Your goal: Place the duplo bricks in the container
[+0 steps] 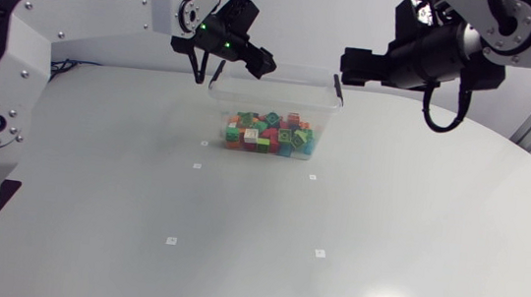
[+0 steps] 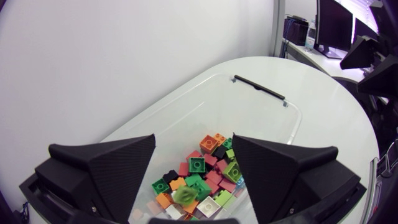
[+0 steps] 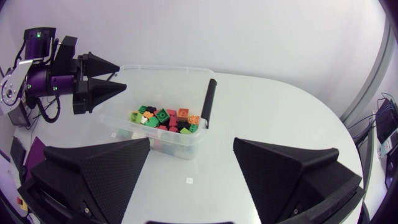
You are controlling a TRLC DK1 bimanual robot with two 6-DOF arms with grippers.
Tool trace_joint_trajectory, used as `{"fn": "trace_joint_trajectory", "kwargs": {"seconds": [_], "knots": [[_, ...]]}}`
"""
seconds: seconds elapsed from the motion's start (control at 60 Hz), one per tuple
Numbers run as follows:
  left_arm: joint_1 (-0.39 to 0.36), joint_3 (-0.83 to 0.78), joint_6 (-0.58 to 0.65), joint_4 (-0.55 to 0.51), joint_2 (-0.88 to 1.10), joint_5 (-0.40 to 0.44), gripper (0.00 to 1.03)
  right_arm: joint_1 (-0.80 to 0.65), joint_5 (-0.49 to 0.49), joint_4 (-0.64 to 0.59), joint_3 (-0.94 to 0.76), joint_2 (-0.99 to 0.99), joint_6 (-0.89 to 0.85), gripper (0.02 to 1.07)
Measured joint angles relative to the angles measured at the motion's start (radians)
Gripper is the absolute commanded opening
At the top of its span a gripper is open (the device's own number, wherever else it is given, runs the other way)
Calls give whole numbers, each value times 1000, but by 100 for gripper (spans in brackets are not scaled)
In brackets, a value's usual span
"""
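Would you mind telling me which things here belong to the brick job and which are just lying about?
For the job: duplo bricks, clear container, left gripper, right gripper, both open.
Just lying about: small white markers on the table.

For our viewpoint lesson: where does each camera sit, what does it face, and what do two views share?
Head: above the table, looking down on container and bricks; left arm and right arm show.
Left wrist: on left arm, looking into the container; left end effector shows.
Right wrist: on right arm, facing the container; right end effector shows.
Shared: every view shows the bricks.
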Motion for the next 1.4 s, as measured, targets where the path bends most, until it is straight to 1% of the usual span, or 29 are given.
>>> {"fn": "trace_joint_trajectory", "kwargs": {"seconds": [0.133, 0.233, 0.433, 0.583, 0.65, 0.733, 0.883, 1.05, 1.4], "knots": [[4, -35, 1, 9, -16, -53, 99, -41, 0, 13, -82, -76, -28, 102], [22, -135, 0, 55, -67, -83, 99, -69, 0, 29, -137, -132, -48, 102], [107, -312, 0, 101, -205, -114, 99, -114, 20, 51, -236, -238, -85, 102], [176, -475, 0, 181, -354, -118, 99, -130, 41, 66, -315, -317, -110, 102], [193, -523, 0, 198, -401, -118, 99, -138, 49, 73, -346, -353, -122, 102], [214, -616, 1, 246, -476, -126, 99, -148, 61, 73, -387, -403, -133, 102], [233, -765, 1, 319, -586, -169, 99, -150, 82, 73, -443, -491, -152, 102], [239, -918, 2, 399, -716, -243, 99, -159, 95, 73, -494, -580, -161, 102], [287, -1178, 32, 452, -999, -249, 99, -164, 140, 76, -628, -761, -218, 102]]}}
